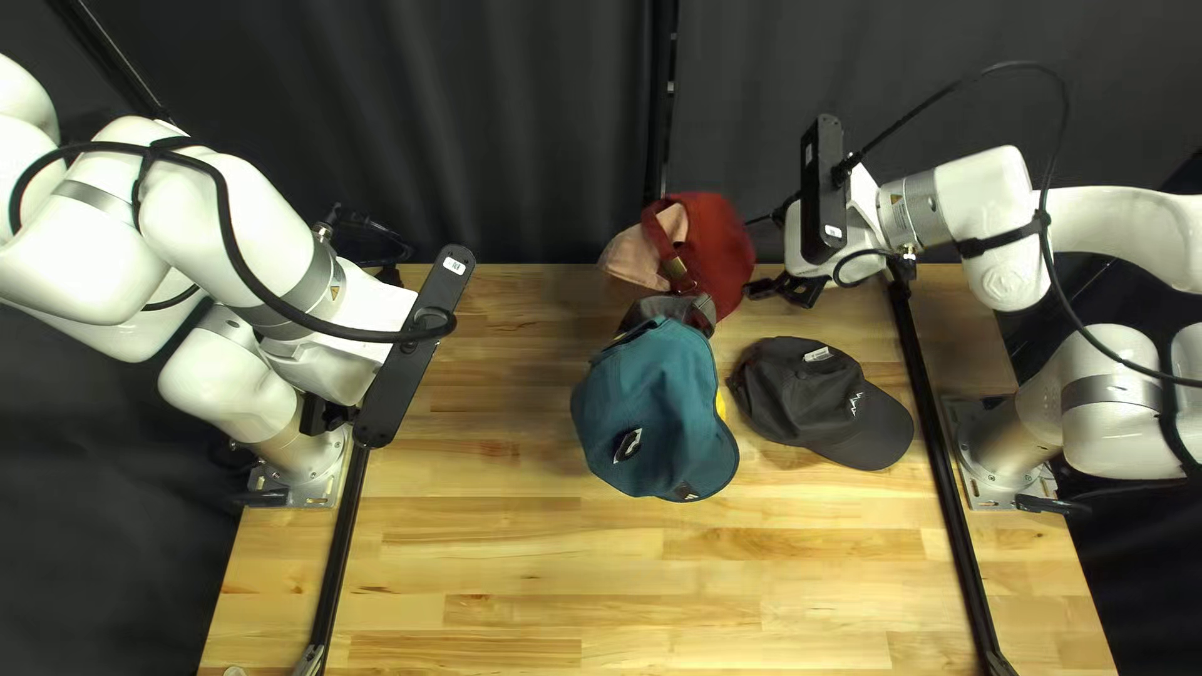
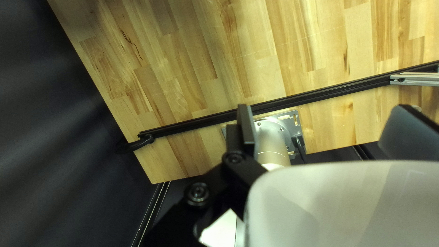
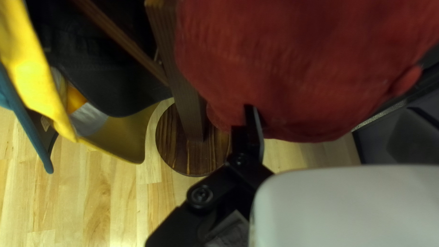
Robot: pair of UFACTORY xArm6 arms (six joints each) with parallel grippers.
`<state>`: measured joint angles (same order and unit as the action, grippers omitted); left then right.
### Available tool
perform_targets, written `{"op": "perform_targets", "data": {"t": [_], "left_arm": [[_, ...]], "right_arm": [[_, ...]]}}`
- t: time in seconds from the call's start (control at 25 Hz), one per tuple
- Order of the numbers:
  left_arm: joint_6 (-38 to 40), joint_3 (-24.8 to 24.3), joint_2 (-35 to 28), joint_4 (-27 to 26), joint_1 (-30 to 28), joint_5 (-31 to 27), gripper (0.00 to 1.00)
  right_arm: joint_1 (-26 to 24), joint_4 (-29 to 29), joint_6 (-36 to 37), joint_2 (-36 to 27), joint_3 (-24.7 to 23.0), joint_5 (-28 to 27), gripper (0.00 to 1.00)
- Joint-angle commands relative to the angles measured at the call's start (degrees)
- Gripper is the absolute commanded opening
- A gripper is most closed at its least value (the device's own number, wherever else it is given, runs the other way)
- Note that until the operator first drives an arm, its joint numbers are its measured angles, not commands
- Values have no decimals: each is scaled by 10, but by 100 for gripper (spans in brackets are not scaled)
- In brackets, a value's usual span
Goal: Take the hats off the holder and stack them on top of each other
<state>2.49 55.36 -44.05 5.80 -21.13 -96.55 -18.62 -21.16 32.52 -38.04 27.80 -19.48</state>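
A red cap (image 1: 709,235) with a pale pink brim (image 1: 634,261) hangs at the top of the wooden holder. Below it hang a grey cap (image 1: 669,308) and a teal cap (image 1: 653,418). A black cap (image 1: 817,399) hangs on the holder to their right. My right gripper (image 1: 778,286) is at the red cap's right side. In the right wrist view it meets the lower rim of the red cap (image 3: 291,61), next to the holder's post (image 3: 185,99) and round base (image 3: 185,151). My left gripper (image 2: 322,109) is open and empty above the table's left edge.
Black rails (image 1: 925,394) run along both sides of the wooden table (image 1: 563,563). My left arm is folded over its base plate (image 2: 291,120). A yellow cap hangs beside the post.
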Motion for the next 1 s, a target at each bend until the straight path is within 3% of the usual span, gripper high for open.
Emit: {"op": "perform_targets", "data": {"t": [0.04,0.4,1.0], "left_arm": [[0,0,0,0,0,0,100],[0,0,0,0,0,0,100],[0,0,0,0,0,0,100]], "right_arm": [[0,24,-8,8,20,-33,0],[1,50,-23,3,40,-77,0],[28,140,-68,-44,184,-269,0]]}}
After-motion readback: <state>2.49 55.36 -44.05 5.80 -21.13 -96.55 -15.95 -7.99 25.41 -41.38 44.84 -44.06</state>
